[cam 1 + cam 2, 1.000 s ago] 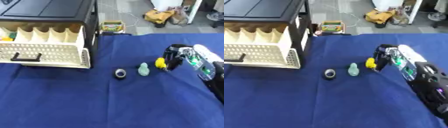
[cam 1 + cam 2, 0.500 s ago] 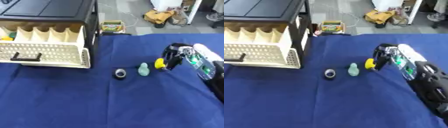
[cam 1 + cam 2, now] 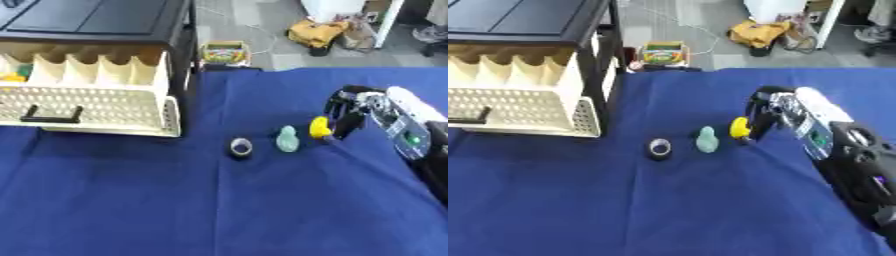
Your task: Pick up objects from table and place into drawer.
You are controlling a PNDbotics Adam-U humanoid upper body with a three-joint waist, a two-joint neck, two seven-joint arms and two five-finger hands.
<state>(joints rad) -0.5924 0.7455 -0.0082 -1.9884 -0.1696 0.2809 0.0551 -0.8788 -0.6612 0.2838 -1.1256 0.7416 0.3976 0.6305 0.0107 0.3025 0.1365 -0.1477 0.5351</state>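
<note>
In the left eye view, your right hand (image 3: 348,114) comes in from the right side and its dark fingers (image 3: 343,127) are curled down beside the small yellow object (image 3: 320,128), touching it or almost touching it; I cannot tell if the object is really pinched or only nudged, and it appears to rest on the blue tabletop (image 3: 219,210). Just to its left stands a pale green object (image 3: 287,139), and further left a small dark ring (image 3: 241,147), all three in a short row near the middle of the cloth. The cream drawer (image 3: 87,107) is pulled open at the far left, well apart from the row, with something yellow and green in its left compartment. In the right eye view, the same right hand (image 3: 761,111) shows the fingers bent around the right side of the yellow object (image 3: 740,128), with the pale green object (image 3: 706,139) very near on the other side. Your left hand is not visible in either view. The risk from here, I think, is that closing the fingers pushes the yellow object sideways into the green one and knocks it over, because the two stand so close. The object could also slip out during the long carry to the drawer if the pinch is only on one edge.
</note>
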